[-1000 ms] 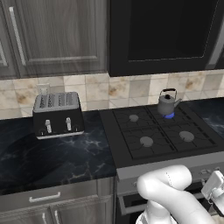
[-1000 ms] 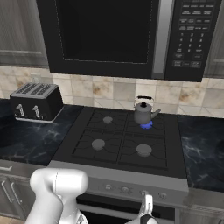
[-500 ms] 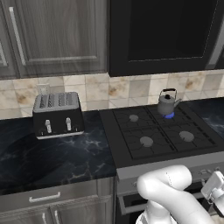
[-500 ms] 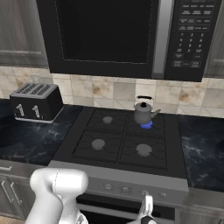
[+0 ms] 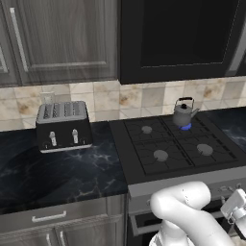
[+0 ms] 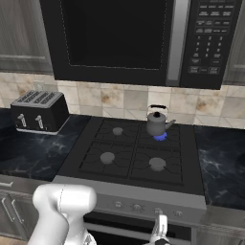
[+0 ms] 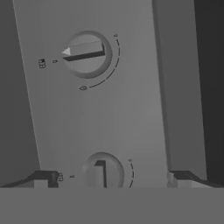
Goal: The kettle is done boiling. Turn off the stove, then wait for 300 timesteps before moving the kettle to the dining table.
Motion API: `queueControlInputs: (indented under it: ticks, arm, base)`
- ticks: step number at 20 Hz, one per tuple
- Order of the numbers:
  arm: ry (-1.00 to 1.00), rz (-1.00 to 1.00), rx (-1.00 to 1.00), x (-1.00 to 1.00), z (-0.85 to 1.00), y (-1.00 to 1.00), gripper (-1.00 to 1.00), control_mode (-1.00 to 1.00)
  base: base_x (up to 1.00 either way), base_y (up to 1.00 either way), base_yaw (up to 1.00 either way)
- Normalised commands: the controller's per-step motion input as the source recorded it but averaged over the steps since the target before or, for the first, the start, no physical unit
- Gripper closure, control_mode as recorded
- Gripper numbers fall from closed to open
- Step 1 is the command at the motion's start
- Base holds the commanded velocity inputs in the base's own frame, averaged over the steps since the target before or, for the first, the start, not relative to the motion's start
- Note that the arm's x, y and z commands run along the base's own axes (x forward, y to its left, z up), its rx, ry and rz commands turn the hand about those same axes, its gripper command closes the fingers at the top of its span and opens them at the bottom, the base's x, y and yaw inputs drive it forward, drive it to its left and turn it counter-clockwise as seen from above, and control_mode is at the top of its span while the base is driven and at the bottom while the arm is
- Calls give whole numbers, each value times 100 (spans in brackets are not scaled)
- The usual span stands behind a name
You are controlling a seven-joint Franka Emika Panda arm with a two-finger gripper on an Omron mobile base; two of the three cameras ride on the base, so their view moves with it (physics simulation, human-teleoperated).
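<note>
The small grey kettle [image 5: 184, 113] [image 6: 156, 123] stands upright on the back right burner of the black stove [image 5: 144, 153] [image 6: 129, 143], with a blue flame [image 6: 160, 137] under it. My gripper [image 7: 113, 179] [image 6: 161, 230] is low in front of the stove's silver knob strip [image 6: 143, 206], open. In the hand view its fingertips [image 7: 43, 179] stand on either side of one knob [image 7: 103, 172], apart from it. A second knob [image 7: 85, 53] further up that view has its pointer turned sideways. The dining table is out of view.
A black toaster [image 5: 64, 126] [image 6: 39, 111] sits on the black marble counter [image 5: 72, 173] left of the stove. A black microwave [image 6: 143, 38] hangs above the burners. Grey drawers [image 5: 48, 217] run below the counter.
</note>
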Motion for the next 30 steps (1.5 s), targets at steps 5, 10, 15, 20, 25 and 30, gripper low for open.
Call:
queueControlInputs:
  ticks: [5, 10, 15, 20, 25, 30]
  arm:
    - [0, 0, 0, 12, 1, 0, -100, -100]
    - [0, 0, 0, 4, 5, 1, -100, -100]
    - [0, 0, 0, 21, 6, 8, -100, -100]
    - [1, 0, -1, 26, 2, 19, -100, -100]
    - [3, 0, 0, 33, 4, 14, -100, -100]
    - [1, 0, 0, 30, 2, 15, -100, -100]
  base:
    - [0, 0, 0]
    - [0, 0, 0]
    - [0, 0, 0]
    - [0, 0, 0]
    - [0, 0, 0]
    - [0, 0, 0]
